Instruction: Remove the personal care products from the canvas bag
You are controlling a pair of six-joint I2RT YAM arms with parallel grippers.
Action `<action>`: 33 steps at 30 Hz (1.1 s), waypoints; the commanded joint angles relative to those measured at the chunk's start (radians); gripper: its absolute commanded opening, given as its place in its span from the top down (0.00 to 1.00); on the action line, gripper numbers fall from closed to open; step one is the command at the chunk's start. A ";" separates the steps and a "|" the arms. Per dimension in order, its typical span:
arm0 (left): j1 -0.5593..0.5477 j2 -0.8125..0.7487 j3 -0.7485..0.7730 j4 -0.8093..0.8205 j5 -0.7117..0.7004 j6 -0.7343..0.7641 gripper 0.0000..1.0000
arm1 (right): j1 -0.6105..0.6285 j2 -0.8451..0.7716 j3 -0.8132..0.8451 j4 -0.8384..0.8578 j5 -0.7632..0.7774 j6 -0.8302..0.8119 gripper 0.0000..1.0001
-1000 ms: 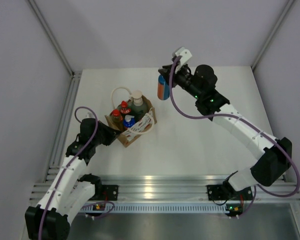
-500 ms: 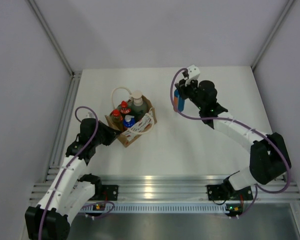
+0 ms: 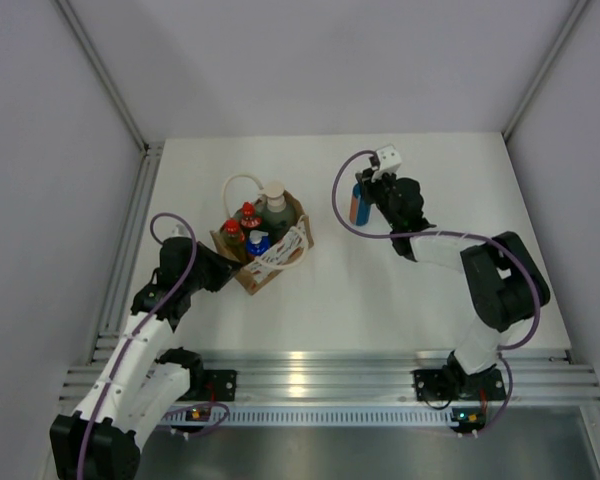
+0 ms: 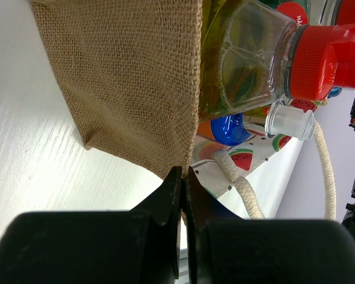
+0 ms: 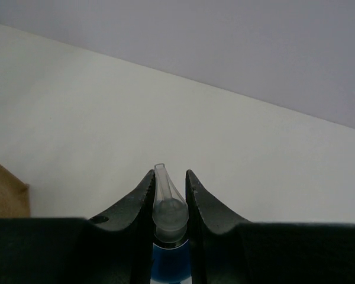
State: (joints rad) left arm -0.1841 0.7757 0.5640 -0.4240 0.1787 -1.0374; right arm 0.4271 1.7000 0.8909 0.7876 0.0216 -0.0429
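Setting is reading as a robotics lab test cell. Two white-and-black jointed arms, the left arm (image 3: 145, 330) and the right arm (image 3: 500, 290), are standing bolted to a slotted aluminium rail (image 3: 310, 378) at the near edge of a plain white table (image 3: 380, 290). Grey wall panels (image 3: 320, 60) in aluminium frame struts (image 3: 100, 75) are enclosing the bench. Purple cables (image 3: 334, 195) are looping along the arms. A canvas bag (image 3: 245, 275) of small bottles is sitting amid this hardware.
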 commanded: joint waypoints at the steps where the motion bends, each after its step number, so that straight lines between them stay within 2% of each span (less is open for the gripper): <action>1: 0.005 -0.026 -0.013 -0.036 0.015 0.023 1.00 | -0.011 0.006 0.020 0.243 0.017 0.003 1.00; 4: 0.005 -0.029 -0.018 -0.036 0.018 0.026 1.00 | -0.011 0.018 0.006 0.249 0.014 -0.011 1.00; 5: 0.005 -0.030 -0.018 -0.036 0.016 0.025 1.00 | -0.011 0.018 0.003 0.251 0.020 -0.012 0.96; 6: 0.005 -0.030 -0.019 -0.036 0.018 0.023 1.00 | -0.011 0.016 -0.003 0.251 0.024 -0.008 0.75; 8: 0.005 -0.032 -0.024 -0.036 0.025 0.020 1.00 | -0.010 0.006 -0.007 0.248 0.011 -0.006 0.64; 9: 0.005 -0.033 -0.026 -0.036 0.024 0.019 1.00 | -0.011 -0.005 -0.010 0.246 0.005 -0.009 0.53; 12: 0.005 -0.039 -0.032 -0.036 0.022 0.017 1.00 | -0.010 -0.034 -0.006 0.226 0.005 -0.005 0.30; 14: 0.005 -0.038 -0.027 -0.036 0.021 0.017 1.00 | -0.010 -0.054 -0.003 0.208 -0.005 -0.002 0.27; 18: 0.005 -0.039 -0.024 -0.036 0.018 0.019 1.00 | -0.004 -0.137 0.040 0.089 -0.074 0.026 0.27; 21: 0.005 -0.041 -0.021 -0.035 0.016 0.017 1.00 | 0.005 -0.193 0.084 -0.062 -0.211 0.078 0.26; 22: 0.005 -0.041 -0.021 -0.036 0.015 0.016 1.00 | 0.009 -0.206 0.092 -0.120 -0.312 0.087 0.26; 25: 0.005 -0.047 -0.021 -0.036 -0.001 0.013 1.00 | 0.042 -0.232 0.091 -0.131 -0.530 0.110 0.27; 28: 0.005 -0.043 -0.010 -0.036 -0.011 0.016 0.99 | 0.125 -0.237 0.086 -0.151 -0.644 0.068 0.28; 33: 0.005 -0.032 0.004 -0.036 -0.019 0.025 0.99 | 0.277 -0.183 0.115 -0.179 -0.736 -0.005 0.32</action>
State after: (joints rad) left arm -0.1841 0.7483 0.5495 -0.4301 0.1749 -1.0374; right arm 0.6327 1.4895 0.9512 0.6361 -0.5537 -0.0032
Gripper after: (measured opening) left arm 0.047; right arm 0.688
